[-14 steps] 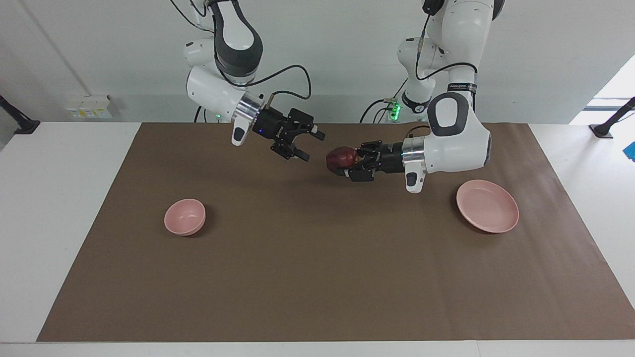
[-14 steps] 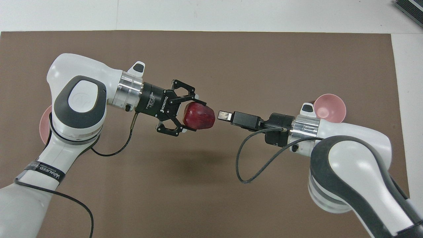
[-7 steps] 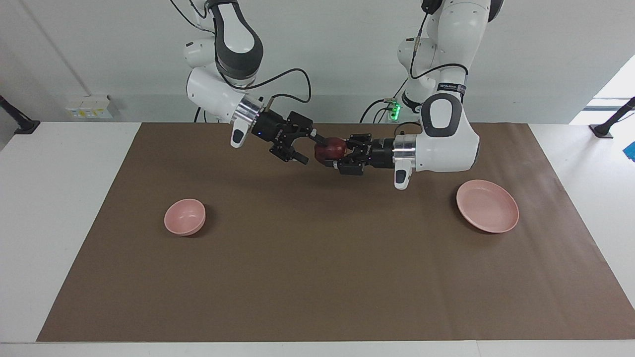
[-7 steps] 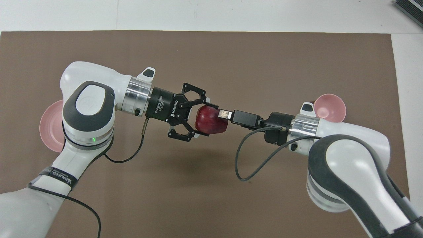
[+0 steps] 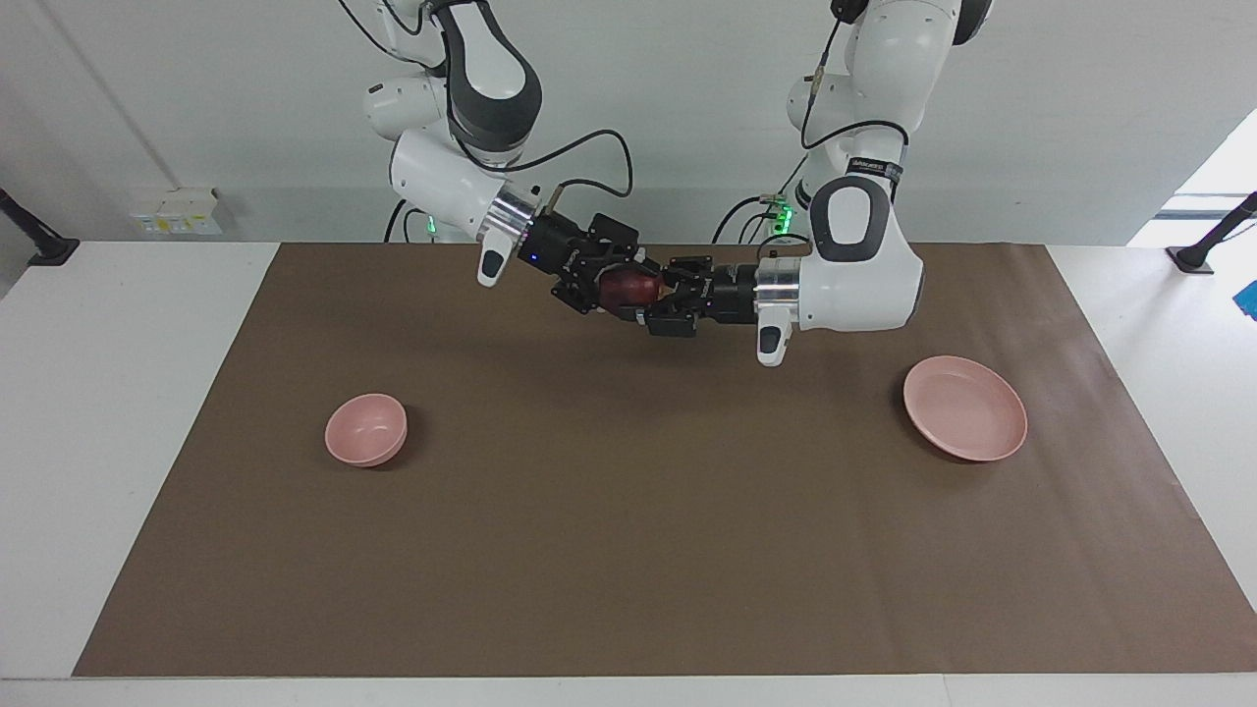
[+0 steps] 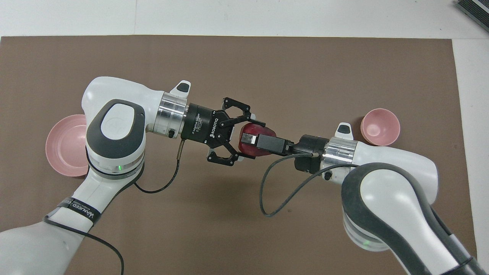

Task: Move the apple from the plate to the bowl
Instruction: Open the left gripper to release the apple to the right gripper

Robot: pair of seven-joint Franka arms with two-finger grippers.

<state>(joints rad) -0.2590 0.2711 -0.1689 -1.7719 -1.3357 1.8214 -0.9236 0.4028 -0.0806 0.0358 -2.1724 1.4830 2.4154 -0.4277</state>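
1. Up in the air over the middle of the brown mat (image 5: 628, 550) on the bench (image 5: 118, 412), the left pincer (image 5: 640, 297) (image 6: 244, 138) is clenched on the apple (image 5: 628, 288) (image 6: 250, 141)
2. The right pincer (image 5: 617, 275) (image 6: 254, 140) meets it head-on, fingers straddling the same apple; whether they grip it cannot be told
3. The plate (image 5: 965, 407) (image 6: 67, 145), bare, sits at the left arm's end of the mat
4. The bowl (image 5: 365, 429) (image 6: 380, 126) sits at the right arm's end
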